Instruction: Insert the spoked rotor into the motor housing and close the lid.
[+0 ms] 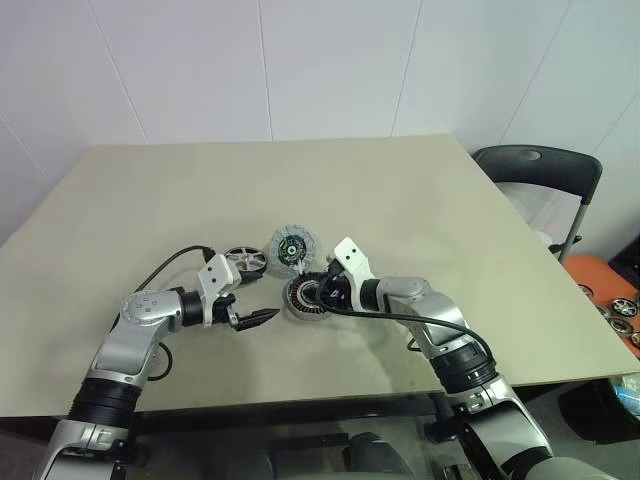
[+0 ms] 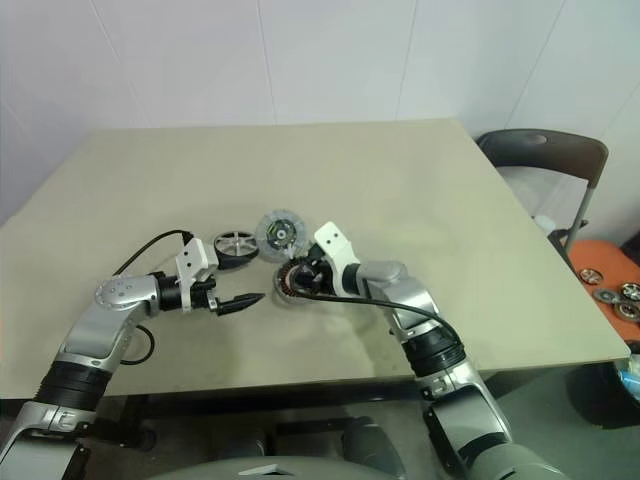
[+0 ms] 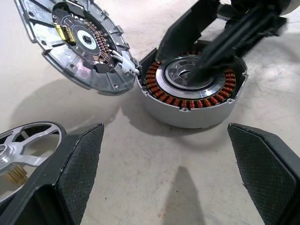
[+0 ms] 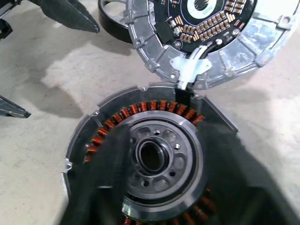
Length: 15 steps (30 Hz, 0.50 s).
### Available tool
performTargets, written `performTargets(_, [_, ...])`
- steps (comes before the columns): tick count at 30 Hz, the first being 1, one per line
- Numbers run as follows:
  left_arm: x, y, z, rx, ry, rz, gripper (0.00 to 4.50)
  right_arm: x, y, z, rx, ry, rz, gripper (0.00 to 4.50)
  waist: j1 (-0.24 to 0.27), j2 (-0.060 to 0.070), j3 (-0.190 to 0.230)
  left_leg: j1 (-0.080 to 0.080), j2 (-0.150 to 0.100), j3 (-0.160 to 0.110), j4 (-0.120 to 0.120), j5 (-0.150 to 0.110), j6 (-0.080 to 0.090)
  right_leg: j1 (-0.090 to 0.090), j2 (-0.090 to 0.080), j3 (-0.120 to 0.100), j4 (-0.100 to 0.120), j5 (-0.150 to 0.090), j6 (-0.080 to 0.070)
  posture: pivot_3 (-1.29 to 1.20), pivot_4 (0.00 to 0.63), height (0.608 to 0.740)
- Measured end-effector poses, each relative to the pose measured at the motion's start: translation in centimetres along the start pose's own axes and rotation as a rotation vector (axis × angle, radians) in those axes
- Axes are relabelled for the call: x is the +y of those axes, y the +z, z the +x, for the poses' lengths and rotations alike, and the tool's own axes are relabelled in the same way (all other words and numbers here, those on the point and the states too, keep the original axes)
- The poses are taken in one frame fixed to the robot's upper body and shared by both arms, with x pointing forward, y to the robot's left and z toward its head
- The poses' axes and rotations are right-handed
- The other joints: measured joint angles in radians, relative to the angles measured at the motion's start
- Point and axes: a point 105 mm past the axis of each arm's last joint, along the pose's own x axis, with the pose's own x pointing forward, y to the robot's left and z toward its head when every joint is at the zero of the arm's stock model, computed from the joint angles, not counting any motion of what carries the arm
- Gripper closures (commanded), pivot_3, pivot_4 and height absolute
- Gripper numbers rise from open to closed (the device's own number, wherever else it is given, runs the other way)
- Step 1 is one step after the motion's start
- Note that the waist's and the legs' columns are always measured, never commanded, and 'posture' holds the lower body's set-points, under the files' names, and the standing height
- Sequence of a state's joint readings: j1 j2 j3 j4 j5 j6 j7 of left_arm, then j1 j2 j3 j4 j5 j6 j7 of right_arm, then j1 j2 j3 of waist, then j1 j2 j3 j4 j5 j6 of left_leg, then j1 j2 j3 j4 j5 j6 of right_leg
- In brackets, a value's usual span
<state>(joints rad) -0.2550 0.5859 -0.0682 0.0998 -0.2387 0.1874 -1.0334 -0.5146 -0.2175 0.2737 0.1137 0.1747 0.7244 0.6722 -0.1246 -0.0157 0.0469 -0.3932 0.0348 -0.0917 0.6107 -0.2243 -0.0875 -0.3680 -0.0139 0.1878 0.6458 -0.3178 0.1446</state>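
The motor housing (image 1: pixel 303 299), a round ring with copper windings around a silver centre (image 4: pixel 159 154), lies on the table. The lid (image 1: pixel 292 247) stands tilted at its far rim, joined to it by a white connector (image 3: pixel 125 63), dark inner face showing. Just left of the lid lies the spoked rotor (image 1: pixel 245 260). My right gripper (image 1: pixel 318 292) is over the housing, its fingers (image 3: pixel 220 44) apart, one on each side of the silver centre. Whether they press on it is unclear. My left gripper (image 3: pixel 165 129) stands wide open and empty, a little left of the housing.
The beige table (image 1: pixel 400 210) has bare room all round the parts. A black cable (image 1: pixel 165 265) loops beside my left arm. A dark chair (image 1: pixel 540 165) and an orange tray of small wheels (image 1: pixel 610 300) stand off the table's right edge.
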Motion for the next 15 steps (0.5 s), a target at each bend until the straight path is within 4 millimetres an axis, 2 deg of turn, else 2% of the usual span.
performTargets(2, [0.00, -0.03, 0.00, 0.003, 0.000, 0.002, 0.00, -0.11, 0.00, -0.07, -0.002, -0.004, 0.003, 4.01, 0.000, 0.000, 0.000, 0.000, 0.000, 0.000, 0.000, 0.000, 0.000, 0.000, 0.000, 0.000, 0.000, 0.000, 0.000, 0.00, 0.000, 0.740])
performTargets(4, [-0.03, -0.06, 0.02, 0.005, -0.002, 0.003, 0.00, -0.04, 0.02, -0.05, -0.004, 0.001, 0.001, 4.47, 0.000, 0.000, 0.000, 0.000, 0.000, 0.000, 0.000, 0.000, 0.000, 0.000, 0.000, 0.000, 0.000, 0.000, 0.000, 0.00, 0.000, 0.740])
performTargets(15, [-0.09, -0.25, 0.33, 0.014, -0.015, 0.004, 0.00, 0.34, -0.30, -0.20, 0.036, 0.026, -0.104, 4.47, 0.000, 0.000, 0.000, 0.001, 0.000, 0.000, 0.000, 0.000, 0.000, 0.001, 0.000, 0.000, 0.000, 0.000, 0.000, 0.00, 0.000, 0.740])
